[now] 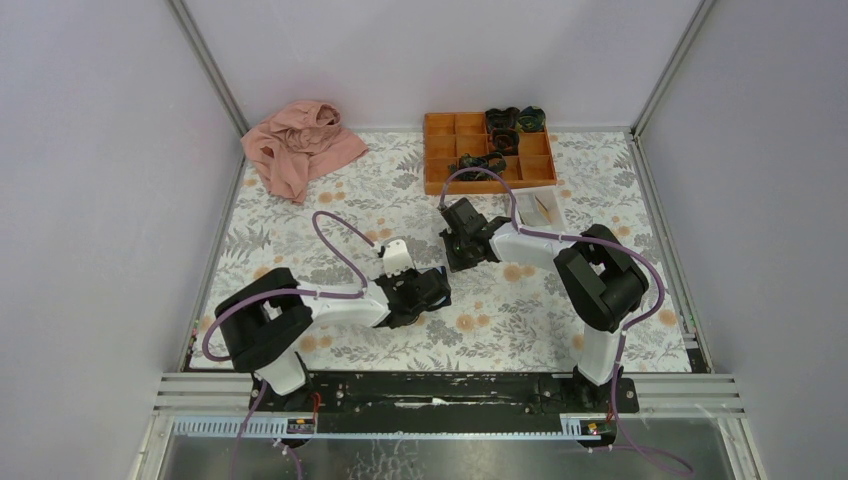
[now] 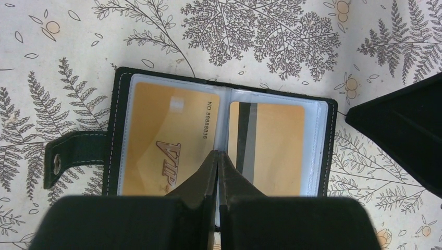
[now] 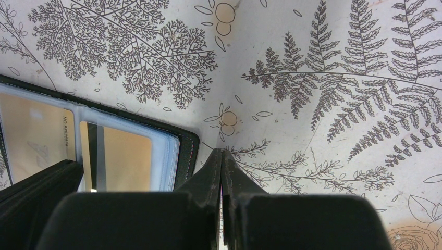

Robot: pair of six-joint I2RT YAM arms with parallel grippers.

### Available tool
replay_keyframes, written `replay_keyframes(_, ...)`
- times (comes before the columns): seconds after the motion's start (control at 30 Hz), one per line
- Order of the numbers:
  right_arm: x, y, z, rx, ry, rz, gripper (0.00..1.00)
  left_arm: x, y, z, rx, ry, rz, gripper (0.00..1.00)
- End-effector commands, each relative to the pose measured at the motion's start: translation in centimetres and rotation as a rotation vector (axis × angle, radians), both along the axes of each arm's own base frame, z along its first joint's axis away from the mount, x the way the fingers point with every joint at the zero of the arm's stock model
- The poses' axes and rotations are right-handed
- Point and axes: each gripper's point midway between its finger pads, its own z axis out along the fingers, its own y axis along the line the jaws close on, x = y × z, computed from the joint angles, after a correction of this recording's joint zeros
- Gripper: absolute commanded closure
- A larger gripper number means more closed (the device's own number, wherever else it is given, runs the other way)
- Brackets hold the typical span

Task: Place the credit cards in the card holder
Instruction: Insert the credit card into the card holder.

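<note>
The black card holder (image 2: 119,104) lies open and flat on the fern-patterned cloth. Two orange-yellow credit cards sit behind its clear pockets: a VIP card (image 2: 167,130) on the left and a card with a dark stripe (image 2: 279,148) on the right. My left gripper (image 2: 218,153) is shut and empty, with its tips over the holder's spine. My right gripper (image 3: 221,152) is also shut and empty. It sits just off the holder's right edge (image 3: 186,146), over bare cloth. In the top view both grippers (image 1: 432,290) (image 1: 462,242) are close together mid-table and hide the holder.
An orange compartment tray (image 1: 432,150) holding dark items stands at the back. A small white tray (image 1: 525,212) is in front of it, next to the right arm. A pink cloth (image 1: 300,148) lies crumpled at the back left. Grey walls enclose the table.
</note>
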Motion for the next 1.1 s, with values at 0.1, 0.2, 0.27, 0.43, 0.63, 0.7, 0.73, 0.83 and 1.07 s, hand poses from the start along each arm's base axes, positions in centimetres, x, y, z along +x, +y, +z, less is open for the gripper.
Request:
replay_keyframes(0.1,-5.0,-3.0,-5.1,-0.137,0.188,0.02,1.0,0.9,-0.5,0.4,-0.022,-0.038,-0.01,0.96)
replay_keyframes(0.2,-5.0,-3.0,-5.1,-0.134,0.188,0.02,1.0,1.0,-0.7,0.6,-0.028,-0.043,-0.013,0.96)
replay_keyframes(0.27,-5.0,-2.9,-5.1,-0.132,0.188,0.021,1.0,1.1,-0.8,0.6,-0.026,-0.046,-0.016,0.96)
replay_keyframes(0.43,-5.1,-2.9,-5.0,-0.13,0.19,0.024,1.0,1.4,-1.2,0.8,-0.033,-0.053,-0.022,0.95)
replay_keyframes(0.63,-5.1,-2.8,-4.9,-0.123,0.191,0.026,1.0,1.5,-1.8,0.6,-0.045,-0.043,-0.031,0.95)
replay_keyframes(0.7,-5.1,-2.8,-4.9,-0.123,0.19,0.028,1.0,1.6,-2.0,0.6,-0.048,-0.044,-0.033,0.95)
replay_keyframes(0.73,-5.1,-2.8,-4.9,-0.125,0.191,0.029,1.0,1.6,-2.1,0.6,-0.052,-0.043,-0.036,0.95)
replay_keyframes(0.83,-5.2,-2.8,-4.9,-0.125,0.193,0.028,1.0,1.6,-2.4,0.4,-0.056,-0.037,-0.04,0.95)
replay_keyframes(1.07,-5.1,-3.1,-4.7,-0.134,0.182,0.028,1.0,1.9,-2.6,1.8,-0.081,-0.058,-0.031,0.95)
